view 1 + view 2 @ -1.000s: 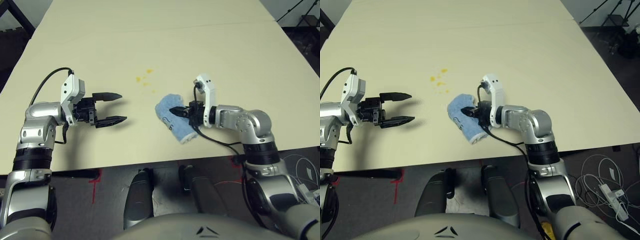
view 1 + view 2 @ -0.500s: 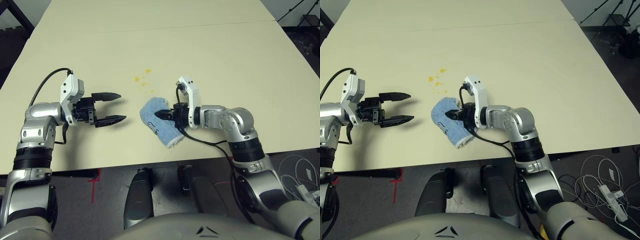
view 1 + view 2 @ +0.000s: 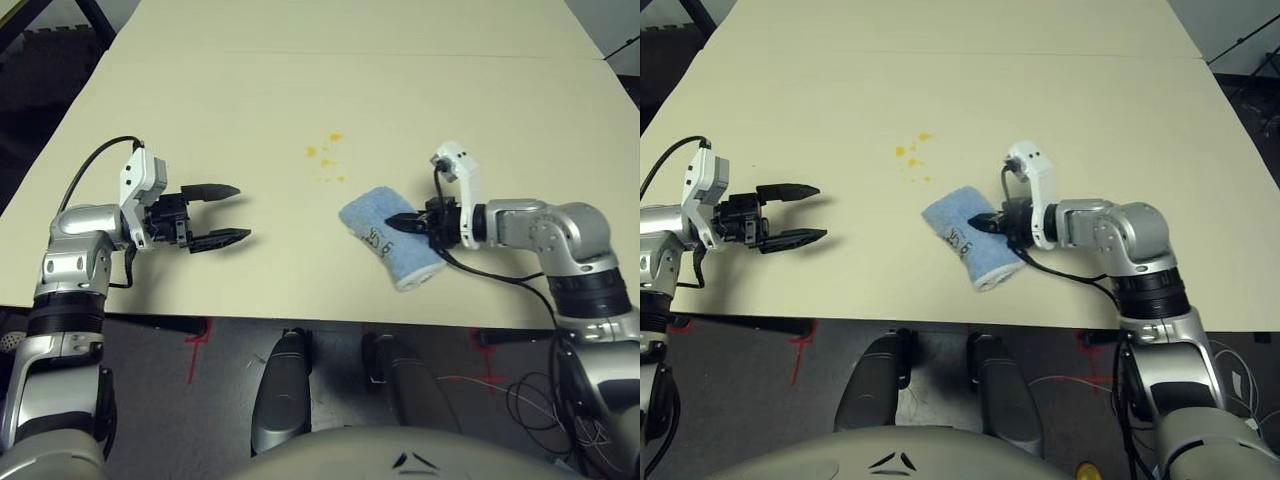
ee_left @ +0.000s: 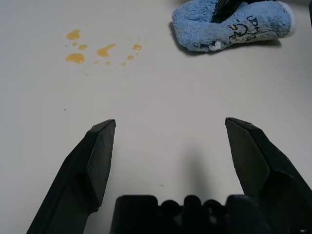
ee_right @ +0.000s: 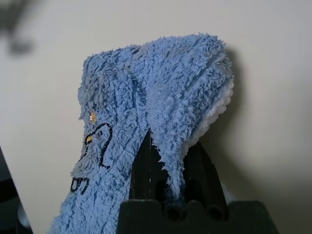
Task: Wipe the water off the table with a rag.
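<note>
Water point(image 3: 326, 160): small yellow-orange droplet cluster sitting on the counter point(image 3: 250, 90), still unwiped, just beyond the tip of the right claw point(image 3: 402, 221) and toward the robot's left of it. Rag point(image 3: 385, 236) lying on the counter directly at that claw, near edge of the spill, not touching the drops. Right claw clamped on a fold of the rag, fingers point(image 5: 146, 168) together with cloth pinched between. A couple of yellow specks showing on the rag face. Left claw point(image 3: 227, 212) hovering well apart from rag and spill, fingers spread, holding nothing.

Judging step: rag gripped, approaching the spill, wipe stroke pending. Next move calling for sliding the rag forward and leftward over the cluster while pressing down to keep cloth contact.
</note>
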`<action>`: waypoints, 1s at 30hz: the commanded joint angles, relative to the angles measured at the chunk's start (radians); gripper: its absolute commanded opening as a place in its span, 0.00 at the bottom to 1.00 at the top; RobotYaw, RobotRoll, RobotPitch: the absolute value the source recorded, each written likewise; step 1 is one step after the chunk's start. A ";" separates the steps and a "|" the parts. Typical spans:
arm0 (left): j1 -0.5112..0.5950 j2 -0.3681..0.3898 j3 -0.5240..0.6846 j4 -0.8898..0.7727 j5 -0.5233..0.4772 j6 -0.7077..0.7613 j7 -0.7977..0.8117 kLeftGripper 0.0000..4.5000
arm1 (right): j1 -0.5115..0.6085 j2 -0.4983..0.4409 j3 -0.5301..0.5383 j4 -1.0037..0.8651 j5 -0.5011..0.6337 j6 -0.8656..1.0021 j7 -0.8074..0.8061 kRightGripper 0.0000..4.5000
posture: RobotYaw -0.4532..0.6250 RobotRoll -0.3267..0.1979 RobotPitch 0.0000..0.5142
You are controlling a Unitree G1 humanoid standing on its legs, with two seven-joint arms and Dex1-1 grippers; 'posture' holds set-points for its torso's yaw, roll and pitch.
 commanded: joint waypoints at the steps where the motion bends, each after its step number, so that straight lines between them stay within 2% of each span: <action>1: -0.009 -0.009 -0.016 0.030 0.016 -0.015 -0.011 1.00 | 0.014 -0.015 -0.036 0.044 -0.018 0.003 -0.024 0.00 | 0.56 0.62 0.44; 5: -0.020 -0.012 -0.021 0.041 0.018 -0.021 -0.013 1.00 | -0.027 0.057 -0.110 0.071 0.012 -0.042 -0.050 0.00 | 0.56 0.62 0.44; 10: -0.042 -0.016 -0.020 0.061 0.025 -0.027 -0.011 1.00 | -0.184 0.159 -0.240 0.195 0.046 -0.090 -0.125 0.00 | 0.56 0.62 0.44; 15: -0.056 -0.022 -0.022 0.079 0.031 -0.036 -0.011 1.00 | -0.336 0.222 -0.294 0.371 0.026 -0.191 -0.172 0.00 | 0.55 0.62 0.43; 23: -0.065 -0.023 -0.018 0.092 0.037 -0.048 -0.005 1.00 | -0.558 0.336 -0.304 0.753 -0.047 -0.440 -0.215 0.00 | 0.57 0.62 0.42; 30: -0.049 -0.014 -0.007 0.078 0.032 -0.045 0.000 1.00 | -0.623 0.418 -0.267 1.037 -0.152 -0.591 -0.235 0.00 | 0.60 0.62 0.42</action>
